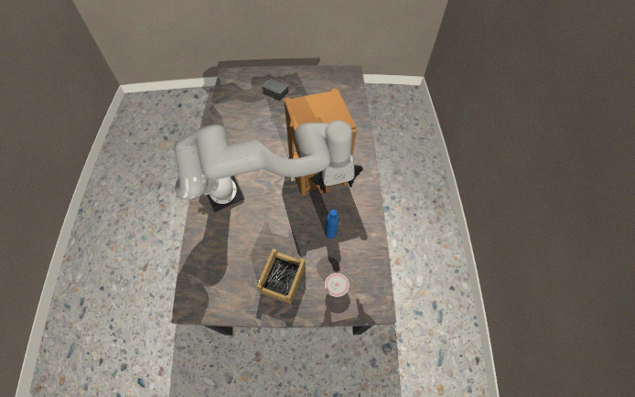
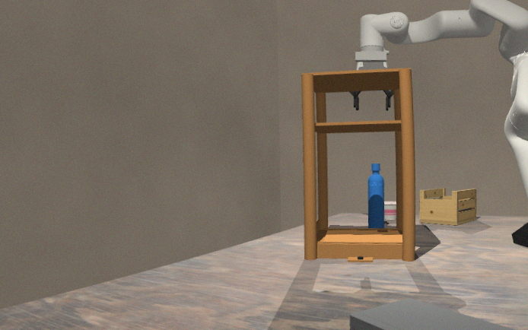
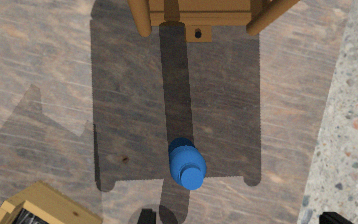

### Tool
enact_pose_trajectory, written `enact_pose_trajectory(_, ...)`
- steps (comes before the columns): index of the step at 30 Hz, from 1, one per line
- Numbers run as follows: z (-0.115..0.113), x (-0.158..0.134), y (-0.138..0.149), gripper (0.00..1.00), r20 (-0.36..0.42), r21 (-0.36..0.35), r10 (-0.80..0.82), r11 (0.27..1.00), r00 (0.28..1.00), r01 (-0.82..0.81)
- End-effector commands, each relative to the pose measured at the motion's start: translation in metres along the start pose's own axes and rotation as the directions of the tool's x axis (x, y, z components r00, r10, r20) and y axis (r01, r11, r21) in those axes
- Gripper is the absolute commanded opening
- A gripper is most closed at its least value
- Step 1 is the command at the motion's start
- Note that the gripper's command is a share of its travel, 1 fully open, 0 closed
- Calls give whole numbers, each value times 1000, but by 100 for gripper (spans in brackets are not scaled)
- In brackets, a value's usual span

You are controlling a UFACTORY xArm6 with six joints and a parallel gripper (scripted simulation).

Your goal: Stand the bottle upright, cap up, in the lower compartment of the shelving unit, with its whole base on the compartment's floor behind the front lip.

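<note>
The blue bottle [image 1: 331,223] stands upright, cap up, on the table in front of the orange shelving unit [image 1: 318,121], outside it. In the exterior view the bottle [image 2: 376,196] shows through the open frame of the shelving unit [image 2: 357,163], beyond the lower compartment's floor [image 2: 360,236]. My gripper [image 2: 371,101] [image 1: 337,180] is open and empty. It hangs fingers down at the height of the upper shelf, just past the unit's front. In the wrist view the bottle [image 3: 187,164] is below me, a little ahead of the fingertips at the bottom edge.
A wooden crate [image 1: 281,275] of dark metal parts and a round pink and white container [image 1: 336,284] stand near the table's front end. A grey block [image 1: 274,88] lies behind the shelving unit. The table's right edge [image 3: 335,150] is near the bottle.
</note>
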State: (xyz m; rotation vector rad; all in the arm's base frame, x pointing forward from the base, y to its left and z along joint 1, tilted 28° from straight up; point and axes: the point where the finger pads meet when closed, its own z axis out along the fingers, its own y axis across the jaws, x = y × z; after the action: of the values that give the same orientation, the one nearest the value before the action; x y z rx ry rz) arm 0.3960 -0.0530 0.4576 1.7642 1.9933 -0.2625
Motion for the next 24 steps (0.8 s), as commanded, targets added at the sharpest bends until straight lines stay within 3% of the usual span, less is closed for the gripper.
enact_pose_trajectory(1,8,-4,-1,100,-3,10,-10,1000,1000,10)
enact_pose_trajectory(24,30,-11,-6,100,-12,41,-35,999,999,35)
